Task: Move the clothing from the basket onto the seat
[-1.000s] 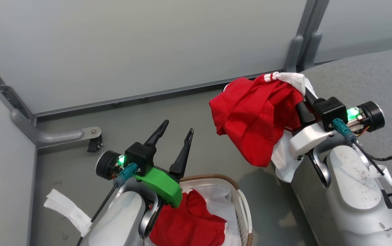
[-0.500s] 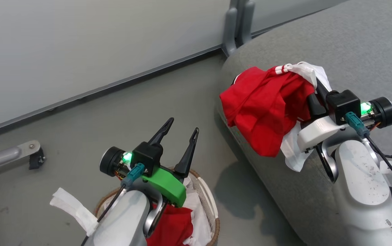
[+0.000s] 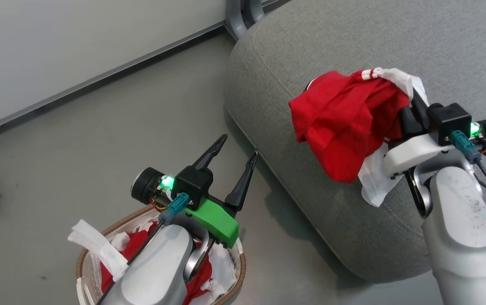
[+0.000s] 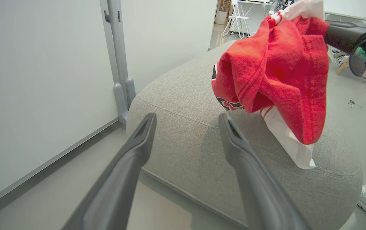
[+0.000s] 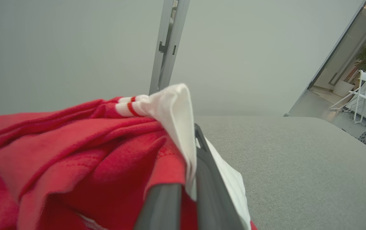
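**1 red shirt is up over the seat, 1 more is in the basket**

The right gripper (image 3: 412,118) has its 2 dark fingers pinched tight on 1 red shirt (image 3: 344,123). The pinch is up at the white striped edge, so the rest of the shirt hangs in a soft bunch to the left of the fingers. A white part (image 3: 372,182) dangles lowest. The shirt is in the air over the near edge of the big grey seat (image 3: 353,42). I cannot tell if the lowest bit touches the seat. I think it is held high so it does not drag, and held over the seat so it can drop there when the fingers let go.

The left gripper (image 3: 239,145) has its 2 fingers spread wide and holds nothing. It hangs over the far rim of the basket (image 3: 243,267), which stands on the floor (image 3: 98,140) near the seat. The other red shirt (image 3: 198,275) lies crumpled inside the basket, below and behind those fingers, not touching them. I think the open fingers are there to reach down for it next. So 1 shirt is nearly there and 1 is not yet moved.
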Controlling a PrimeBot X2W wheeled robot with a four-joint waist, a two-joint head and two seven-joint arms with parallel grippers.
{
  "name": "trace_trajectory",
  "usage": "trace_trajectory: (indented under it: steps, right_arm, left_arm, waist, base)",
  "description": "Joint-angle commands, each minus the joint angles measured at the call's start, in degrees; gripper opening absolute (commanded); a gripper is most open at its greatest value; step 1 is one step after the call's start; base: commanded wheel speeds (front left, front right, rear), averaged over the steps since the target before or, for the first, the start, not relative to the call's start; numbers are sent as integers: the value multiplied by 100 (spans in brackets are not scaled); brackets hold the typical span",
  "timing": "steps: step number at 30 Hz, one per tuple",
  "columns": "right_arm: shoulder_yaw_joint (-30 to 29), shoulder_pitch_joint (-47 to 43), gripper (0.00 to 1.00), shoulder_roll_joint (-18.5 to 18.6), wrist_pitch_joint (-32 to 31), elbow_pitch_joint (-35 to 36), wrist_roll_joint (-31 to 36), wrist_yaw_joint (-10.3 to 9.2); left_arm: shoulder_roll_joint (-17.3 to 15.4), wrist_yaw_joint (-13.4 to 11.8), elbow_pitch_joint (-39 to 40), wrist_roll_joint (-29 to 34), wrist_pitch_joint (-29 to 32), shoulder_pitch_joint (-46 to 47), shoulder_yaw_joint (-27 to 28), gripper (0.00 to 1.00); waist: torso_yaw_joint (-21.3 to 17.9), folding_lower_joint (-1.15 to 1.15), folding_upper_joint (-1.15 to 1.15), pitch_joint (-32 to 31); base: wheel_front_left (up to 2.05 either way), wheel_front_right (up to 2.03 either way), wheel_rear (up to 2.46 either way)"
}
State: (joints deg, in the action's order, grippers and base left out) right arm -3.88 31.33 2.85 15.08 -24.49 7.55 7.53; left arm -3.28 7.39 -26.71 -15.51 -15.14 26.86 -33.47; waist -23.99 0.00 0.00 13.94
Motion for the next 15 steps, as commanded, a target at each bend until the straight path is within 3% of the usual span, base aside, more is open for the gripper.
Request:
trace_trajectory:
  steps: [1, 8, 15]
  right_arm:
    - [-79, 178, 0, 9, 14, 6, 62, -8]
    - [-703, 1088, 0, 46, 14, -30, 525, -8]
    - [-1463, 2233, 0, 707, 14, -241, 762, -8]
  left_arm:
    - [-86, 12, 24, -22, -1, 124, -14, 100]
    - [-221, 13, 318, 95, -1, 419, -120, 100]
    - [-325, 13, 487, 203, 1, 774, -247, 100]
  waist:
    - [37, 0, 0, 230]
    - [404, 0, 0, 871]
    - [907, 0, 0, 1674]
  base:
    - [0, 0, 0]
    - [0, 0, 0]
    - [0, 0, 0]
